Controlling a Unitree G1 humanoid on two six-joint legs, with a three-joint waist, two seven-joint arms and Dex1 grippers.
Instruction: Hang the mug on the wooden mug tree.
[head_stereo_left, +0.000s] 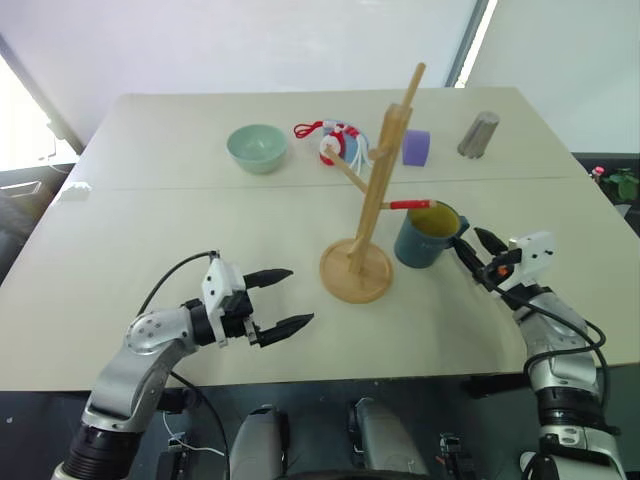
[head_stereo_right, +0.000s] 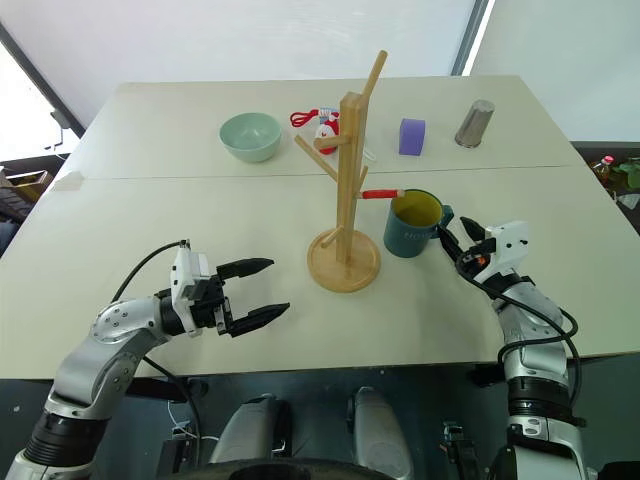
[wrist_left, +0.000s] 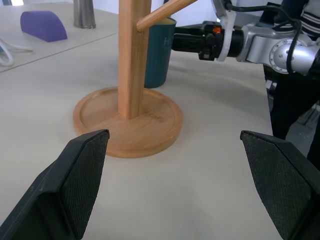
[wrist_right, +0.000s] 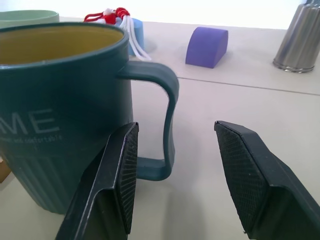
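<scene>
Teal mug (head_stereo_right: 408, 228), yellow inside; purple block (head_stereo_right: 411, 136)

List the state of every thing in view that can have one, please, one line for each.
Dark teal mug with yellow-green inside: upright on the table, empty, not hung.
Light-wood mug tree: upright, pegs bare.
Pale green bowl: upright, empty.
Left tool: open, holding nothing.
Right tool: open, straddling the mug's handle.

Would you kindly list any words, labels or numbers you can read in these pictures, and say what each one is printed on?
"ME": the large pale letters on the side of the mug, the end of a word cut off by the edge of the right wrist view.
A line of small print runs under those letters on the mug; it is too small to read.
No other text is readable.
</scene>
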